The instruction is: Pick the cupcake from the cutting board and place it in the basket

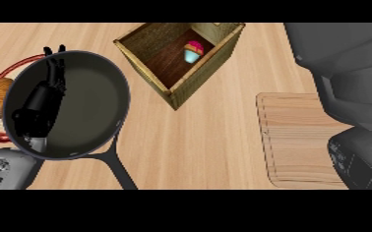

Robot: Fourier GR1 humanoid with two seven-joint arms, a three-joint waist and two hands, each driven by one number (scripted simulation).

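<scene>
The cupcake [193, 52] is already sitting on the floor of the basket [218, 63], so I'd say the placing step is basically done. The cutting board [294, 137] to the right has nothing on its visible part. The right arm [338, 93] looms big at the right edge, but its hand isn't showing, so can't tell what the fingers are doing. The left hand [40, 105] is over a dark pan [87, 103], fingers up and relaxed, resting. Next move is probably just pulling the right arm away. It's all on a light wood counter [196, 142].

No readable text or labels.
</scene>
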